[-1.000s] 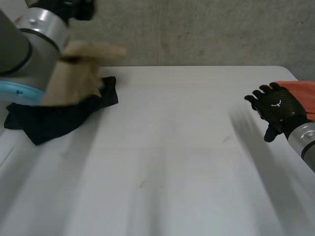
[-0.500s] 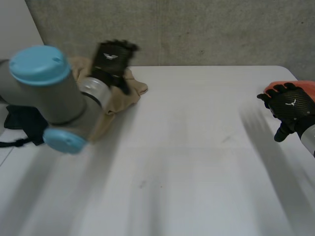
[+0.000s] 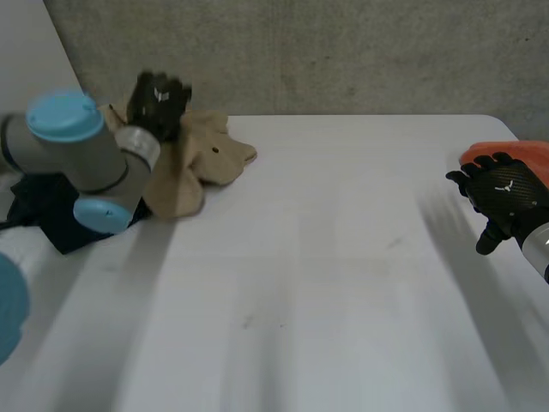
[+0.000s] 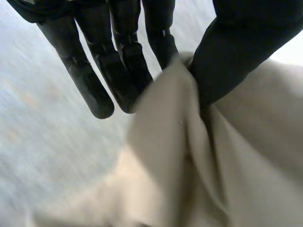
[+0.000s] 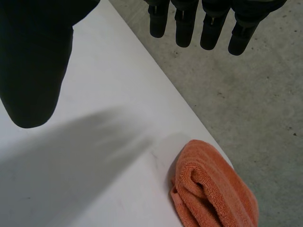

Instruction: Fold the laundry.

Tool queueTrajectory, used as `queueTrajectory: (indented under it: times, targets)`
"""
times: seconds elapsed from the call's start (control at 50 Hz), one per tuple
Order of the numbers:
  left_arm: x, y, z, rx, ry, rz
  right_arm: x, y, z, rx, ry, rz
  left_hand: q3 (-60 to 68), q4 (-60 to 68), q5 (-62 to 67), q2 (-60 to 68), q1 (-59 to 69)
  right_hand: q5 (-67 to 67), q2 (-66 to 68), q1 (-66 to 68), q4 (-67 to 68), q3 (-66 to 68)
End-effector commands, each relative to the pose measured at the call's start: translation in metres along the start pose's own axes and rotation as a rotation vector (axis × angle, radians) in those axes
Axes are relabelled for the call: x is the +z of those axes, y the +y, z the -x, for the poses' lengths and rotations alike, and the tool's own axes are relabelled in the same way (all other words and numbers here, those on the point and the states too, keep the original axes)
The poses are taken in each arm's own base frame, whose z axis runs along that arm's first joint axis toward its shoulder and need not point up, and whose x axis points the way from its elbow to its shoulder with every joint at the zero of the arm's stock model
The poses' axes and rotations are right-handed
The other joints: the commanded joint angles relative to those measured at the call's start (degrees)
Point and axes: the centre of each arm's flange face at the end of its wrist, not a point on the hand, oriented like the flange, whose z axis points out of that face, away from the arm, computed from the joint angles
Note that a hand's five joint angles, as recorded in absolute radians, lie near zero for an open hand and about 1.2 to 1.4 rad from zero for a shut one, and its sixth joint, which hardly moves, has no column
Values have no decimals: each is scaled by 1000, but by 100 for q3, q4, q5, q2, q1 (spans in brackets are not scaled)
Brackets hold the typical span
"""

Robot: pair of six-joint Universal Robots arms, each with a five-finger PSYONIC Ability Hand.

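— Laundry check, anyone? Where's the beige cloth (image 3: pixel 206 159) at?

— Upper left of the frame in the head view, crumpled on the white table (image 3: pixel 326 257) near its far edge. The left hand (image 3: pixel 159 101) is right on top of it. In its wrist view the thumb (image 4: pixel 236 52) pinches a fold of the cloth against a straight finger (image 4: pixel 161 42).

— And the dark heap?

— Black cloth (image 3: pixel 43 215), left edge of the frame, partly under the left arm (image 3: pixel 86 163), just beside the beige one.

— Right hand (image 3: pixel 504 196)?

— Right edge of the frame, fingers straight, thumb apart, holding nothing. An orange towel (image 3: pixel 506 153) lies bunched by it at the table's far right corner.
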Motion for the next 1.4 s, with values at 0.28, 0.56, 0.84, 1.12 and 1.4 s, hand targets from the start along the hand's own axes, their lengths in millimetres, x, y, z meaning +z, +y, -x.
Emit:
queueTrajectory:
  times: [0.28,0.56,0.84,1.12,1.4]
  targets:
    - [-82,-199,5,-715,138,-371,1,-4,-6,-2,16,-14,1210,1153,1386,1159,1419,-255,-228,-279,-204,-203]
    - [-94,-37,-97,-554,267,199,0,-10,-13,83,38,-28,1210,1153,1386,1159,1419,-255,-228,-279,-204,-203]
    - [-109,-63,-66,-417,235,233,-32,-51,-10,282,-73,72,-4355,-4413,-4179,-4406,-4147,-255,-228,-279,-204,-203]
    - [-195,-121,-91,-397,374,258,-89,-98,68,370,-371,141,-4926,-4984,-4750,-4977,-4718,-255,-228,-279,-204,-203]
    - [-192,-59,-153,-287,401,380,-73,-54,138,141,-284,203,-2548,-2606,-2372,-2599,-2340,2017,2044,1993,2068,2069]
